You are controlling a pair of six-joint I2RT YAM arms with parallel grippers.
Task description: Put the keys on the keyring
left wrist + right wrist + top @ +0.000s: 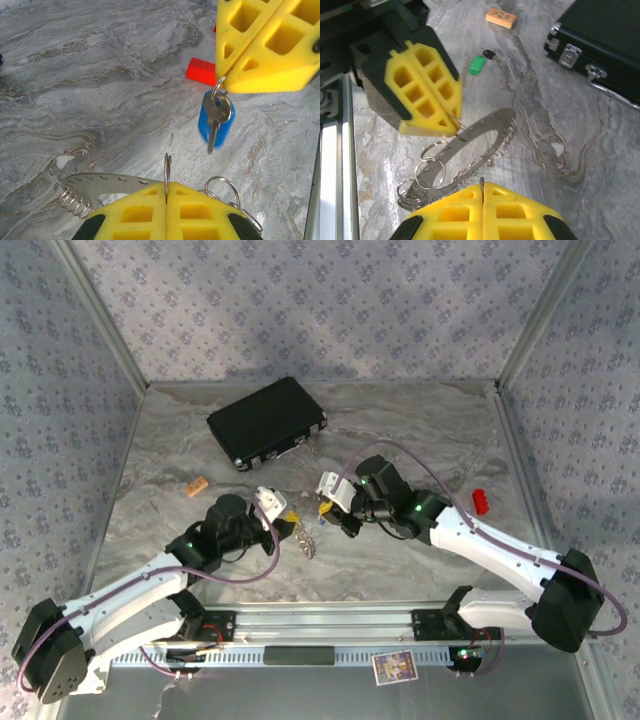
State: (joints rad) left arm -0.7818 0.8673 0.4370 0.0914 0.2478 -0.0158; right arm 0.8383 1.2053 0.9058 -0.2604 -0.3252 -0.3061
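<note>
Yellow left gripper (167, 187), jaws together, pinches a thin wire loop (167, 162) on the flat grey toothed keyring (100, 184); right gripper (224, 80) clamps the blue-tagged key (216, 120) by its ring.

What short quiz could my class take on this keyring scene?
1. True or false: the green key lies on the table.
2. The blue key hangs from: A the left end effector; B the right end effector.
3. Fill in: the case is coloured ___.
Key: 1 true; 2 B; 3 black.
</note>
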